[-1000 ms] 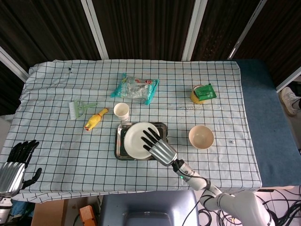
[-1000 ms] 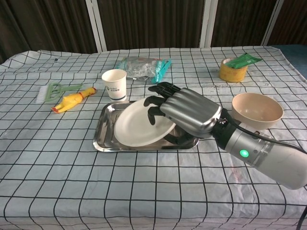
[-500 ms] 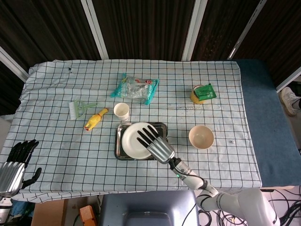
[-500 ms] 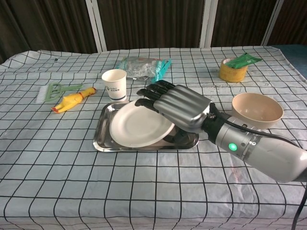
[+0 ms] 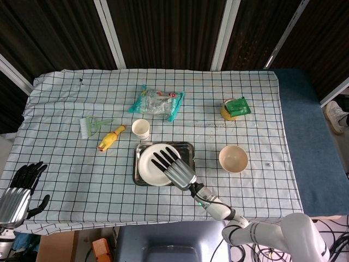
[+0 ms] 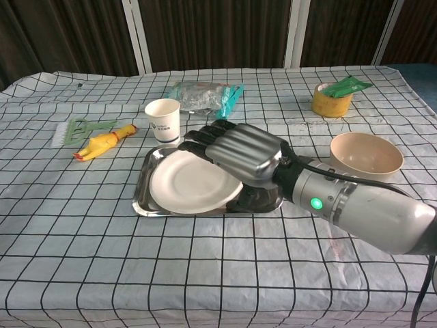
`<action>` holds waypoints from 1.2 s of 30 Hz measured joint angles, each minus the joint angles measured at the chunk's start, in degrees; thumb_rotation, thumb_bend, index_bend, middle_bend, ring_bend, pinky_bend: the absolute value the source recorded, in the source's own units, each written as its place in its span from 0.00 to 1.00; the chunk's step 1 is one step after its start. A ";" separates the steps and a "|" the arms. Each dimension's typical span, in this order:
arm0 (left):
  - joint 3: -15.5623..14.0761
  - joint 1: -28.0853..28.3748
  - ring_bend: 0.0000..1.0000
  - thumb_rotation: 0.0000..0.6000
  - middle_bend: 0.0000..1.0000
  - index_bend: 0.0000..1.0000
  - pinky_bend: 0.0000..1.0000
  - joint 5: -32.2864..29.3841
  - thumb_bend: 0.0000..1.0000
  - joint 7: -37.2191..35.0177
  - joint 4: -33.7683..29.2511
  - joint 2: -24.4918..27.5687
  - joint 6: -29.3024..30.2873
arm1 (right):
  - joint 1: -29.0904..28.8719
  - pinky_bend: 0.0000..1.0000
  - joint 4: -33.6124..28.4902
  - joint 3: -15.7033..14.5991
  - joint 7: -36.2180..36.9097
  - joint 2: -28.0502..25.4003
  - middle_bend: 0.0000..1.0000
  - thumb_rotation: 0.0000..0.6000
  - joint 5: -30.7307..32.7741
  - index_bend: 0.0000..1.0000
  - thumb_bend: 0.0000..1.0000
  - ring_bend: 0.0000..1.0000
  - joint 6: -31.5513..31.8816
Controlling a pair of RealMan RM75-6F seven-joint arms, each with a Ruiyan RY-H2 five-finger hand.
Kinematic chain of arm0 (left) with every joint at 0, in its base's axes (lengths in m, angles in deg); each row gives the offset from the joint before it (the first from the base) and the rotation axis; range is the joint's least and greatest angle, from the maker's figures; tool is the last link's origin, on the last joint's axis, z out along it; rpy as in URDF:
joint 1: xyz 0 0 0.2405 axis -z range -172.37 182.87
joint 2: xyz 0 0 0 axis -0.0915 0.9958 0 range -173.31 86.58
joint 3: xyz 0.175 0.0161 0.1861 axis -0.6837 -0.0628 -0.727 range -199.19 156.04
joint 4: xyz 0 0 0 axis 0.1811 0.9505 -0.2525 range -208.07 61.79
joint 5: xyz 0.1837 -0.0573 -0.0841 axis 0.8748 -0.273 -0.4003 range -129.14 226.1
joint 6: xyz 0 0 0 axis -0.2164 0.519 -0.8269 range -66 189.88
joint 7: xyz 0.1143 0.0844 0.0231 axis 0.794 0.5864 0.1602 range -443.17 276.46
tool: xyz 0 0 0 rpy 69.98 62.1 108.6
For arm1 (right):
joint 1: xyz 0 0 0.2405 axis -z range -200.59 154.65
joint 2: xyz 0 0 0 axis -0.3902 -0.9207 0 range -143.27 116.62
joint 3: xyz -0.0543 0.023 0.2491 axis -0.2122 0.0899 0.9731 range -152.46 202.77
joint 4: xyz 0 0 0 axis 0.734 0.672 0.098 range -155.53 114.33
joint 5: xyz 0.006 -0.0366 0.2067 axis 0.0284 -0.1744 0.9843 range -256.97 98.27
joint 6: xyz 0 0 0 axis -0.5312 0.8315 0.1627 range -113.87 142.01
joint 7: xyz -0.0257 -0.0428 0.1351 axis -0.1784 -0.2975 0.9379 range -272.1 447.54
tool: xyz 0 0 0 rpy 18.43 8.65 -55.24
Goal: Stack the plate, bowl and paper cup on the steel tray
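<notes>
Sliding left since a second ago, the white plate (image 6: 193, 189) now lies flatter on the steel tray (image 6: 153, 205), and my right hand (image 6: 235, 149) has gone with it, fingers spread on the plate's right edge; I can't tell if it grips. My left hand (image 5: 15, 197), far left of the tray, is open. The paper cup (image 6: 162, 120) stands just behind the tray. I think the plate step is ending. Next I must let go and reach the bowl (image 6: 365, 156), right of the tray.

The robot's right hand (image 6: 235, 147) is sliding leftward over the steel tray (image 6: 147, 198), pushing the round white plate (image 6: 191, 191) flatter and further left.
</notes>
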 measured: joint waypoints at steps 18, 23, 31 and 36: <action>0.03 0.12 0.03 1.00 0.03 0.00 0.05 0.07 0.40 -0.28 0.22 0.20 0.14 | -1.06 0.00 -8.55 1.66 -14.35 -4.12 0.00 1.00 9.89 0.00 0.04 0.00 -4.08; 0.02 -0.22 0.03 1.00 0.03 0.00 0.05 0.32 0.40 -0.30 0.16 0.23 1.01 | -0.35 0.00 -12.34 1.23 -14.33 -6.76 0.00 1.00 9.75 0.00 0.03 0.00 -2.64; 0.04 -0.37 0.03 1.00 0.03 0.00 0.05 0.35 0.40 -0.14 0.11 0.13 1.23 | 4.01 0.00 -21.84 -1.06 -11.31 -16.33 0.00 1.00 4.53 0.00 0.03 0.00 6.27; 0.15 -0.20 0.03 1.00 0.03 0.00 0.05 0.16 0.40 0.44 -0.07 -0.08 0.89 | 6.78 0.00 -25.42 -1.76 -8.40 -22.33 0.00 1.00 4.12 0.00 0.04 0.00 8.57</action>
